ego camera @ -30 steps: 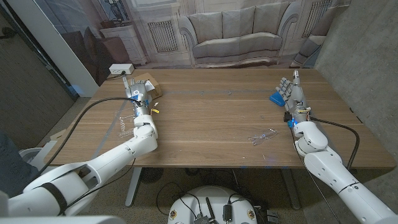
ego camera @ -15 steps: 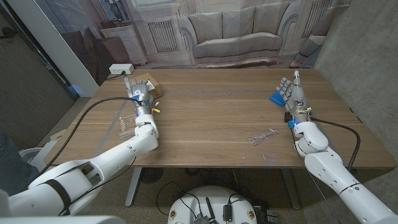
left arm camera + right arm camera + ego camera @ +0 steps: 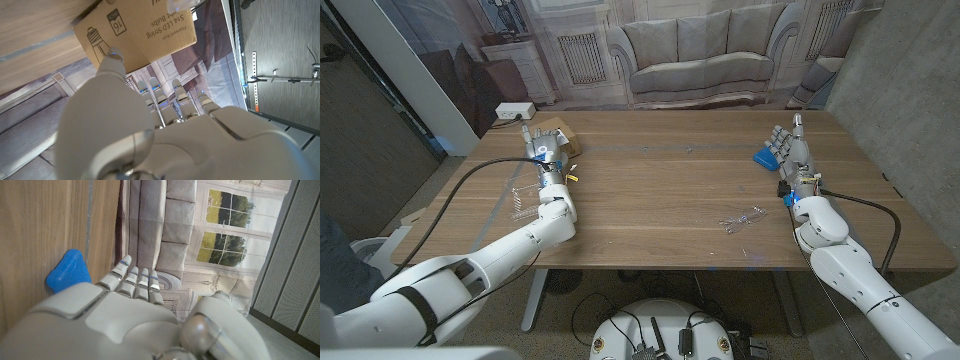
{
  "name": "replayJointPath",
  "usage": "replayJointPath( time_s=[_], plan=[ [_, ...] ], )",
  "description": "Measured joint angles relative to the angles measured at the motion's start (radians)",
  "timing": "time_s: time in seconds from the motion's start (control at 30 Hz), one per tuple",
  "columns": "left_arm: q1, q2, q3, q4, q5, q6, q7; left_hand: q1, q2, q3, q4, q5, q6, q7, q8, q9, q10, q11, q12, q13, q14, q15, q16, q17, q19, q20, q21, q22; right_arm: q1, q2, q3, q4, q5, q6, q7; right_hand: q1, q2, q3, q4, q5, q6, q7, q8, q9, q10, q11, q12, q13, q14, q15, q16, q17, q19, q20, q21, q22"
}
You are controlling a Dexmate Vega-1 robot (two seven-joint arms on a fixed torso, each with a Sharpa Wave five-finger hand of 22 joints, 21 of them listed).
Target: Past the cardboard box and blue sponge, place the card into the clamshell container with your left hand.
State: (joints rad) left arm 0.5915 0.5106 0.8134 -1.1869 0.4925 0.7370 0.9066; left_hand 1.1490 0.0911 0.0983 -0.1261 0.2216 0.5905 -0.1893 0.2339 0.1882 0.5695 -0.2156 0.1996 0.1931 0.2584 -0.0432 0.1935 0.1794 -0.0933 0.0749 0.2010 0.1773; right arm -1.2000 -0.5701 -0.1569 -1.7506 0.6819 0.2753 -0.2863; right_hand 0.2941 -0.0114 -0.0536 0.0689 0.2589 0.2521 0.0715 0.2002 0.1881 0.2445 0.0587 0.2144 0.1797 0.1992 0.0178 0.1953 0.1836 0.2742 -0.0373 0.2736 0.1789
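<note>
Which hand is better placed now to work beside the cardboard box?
Left. The left hand stands right beside the cardboard box, while the right hand is across the table by the blue sponge.

One cardboard box (image 3: 558, 133) is sitting near the far left corner of the table (image 3: 660, 190). One blue sponge (image 3: 765, 157) is lying near the right edge. One clear clamshell container (image 3: 523, 200) is lying by the left edge, and another clear plastic piece (image 3: 743, 219) is lying toward the near right corner.
</note>
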Motion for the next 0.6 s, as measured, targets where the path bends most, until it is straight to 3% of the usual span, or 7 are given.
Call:
replayJointPath(
  time_s=[0.6],
  plan=[
    [-0.007,-0.014,-0.004,0.042,-0.016,-0.029,0.036,0.018,0.014,0.005,-0.001,-0.012,0.092,0.006,0.026,0.0,0.069,-0.002,0.005,0.0,0.048,0.004,0.008,0.0,0.04,-0.014,0.008,0.0,-0.001,0.003,0.001,0.001,0.0,-0.002,-0.003,-0.004,0.004,-0.003,0.003,-0.004,0.0,0.0,0.0,0.0,0.0,0.0,0.0,0.0,0.0,0.0,0.0,0.0,0.004,-0.004,-0.006,0.0]
  ],
)
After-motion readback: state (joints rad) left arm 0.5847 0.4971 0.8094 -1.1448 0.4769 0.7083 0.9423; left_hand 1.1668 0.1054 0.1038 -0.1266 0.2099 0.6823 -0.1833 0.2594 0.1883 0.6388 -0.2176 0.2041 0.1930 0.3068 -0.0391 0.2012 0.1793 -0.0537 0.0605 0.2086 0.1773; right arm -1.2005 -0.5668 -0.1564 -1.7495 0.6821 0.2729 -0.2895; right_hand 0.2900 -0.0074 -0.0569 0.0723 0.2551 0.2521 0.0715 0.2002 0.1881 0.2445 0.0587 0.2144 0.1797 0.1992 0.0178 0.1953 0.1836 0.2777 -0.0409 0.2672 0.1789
